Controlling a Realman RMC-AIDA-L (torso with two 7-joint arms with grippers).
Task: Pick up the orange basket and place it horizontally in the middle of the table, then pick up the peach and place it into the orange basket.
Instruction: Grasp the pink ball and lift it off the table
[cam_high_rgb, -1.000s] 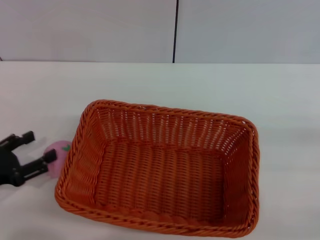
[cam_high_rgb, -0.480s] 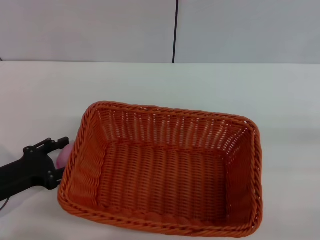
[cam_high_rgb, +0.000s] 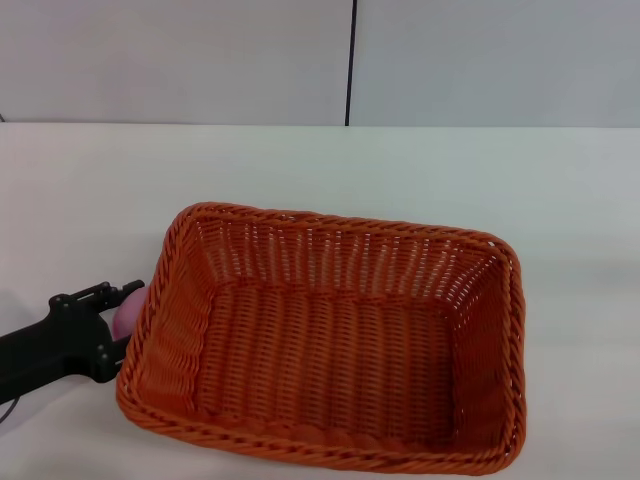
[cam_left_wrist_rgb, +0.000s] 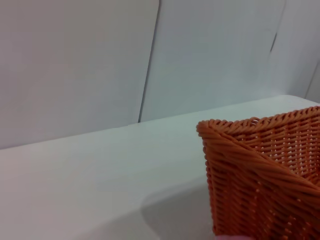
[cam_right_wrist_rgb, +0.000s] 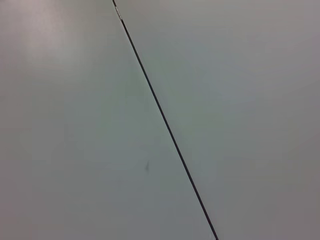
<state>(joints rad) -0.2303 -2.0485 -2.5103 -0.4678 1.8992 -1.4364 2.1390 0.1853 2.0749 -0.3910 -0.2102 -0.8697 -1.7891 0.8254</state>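
Note:
The orange basket lies on the white table, long side across my view, nothing inside it. The pink peach rests on the table against the basket's left wall, mostly hidden by the rim and my arm. My left gripper reaches in from the left edge, open, with one finger on each side of the peach. In the left wrist view a corner of the basket fills the lower right. The right gripper is out of view.
A pale wall with a dark vertical seam stands behind the table's far edge. Bare tabletop stretches behind and to the right of the basket. The right wrist view shows only wall with a seam.
My left gripper moved right, from short of the peach to straddling it beside the basket. The basket shifted slightly. Over the last half second almost nothing moved.

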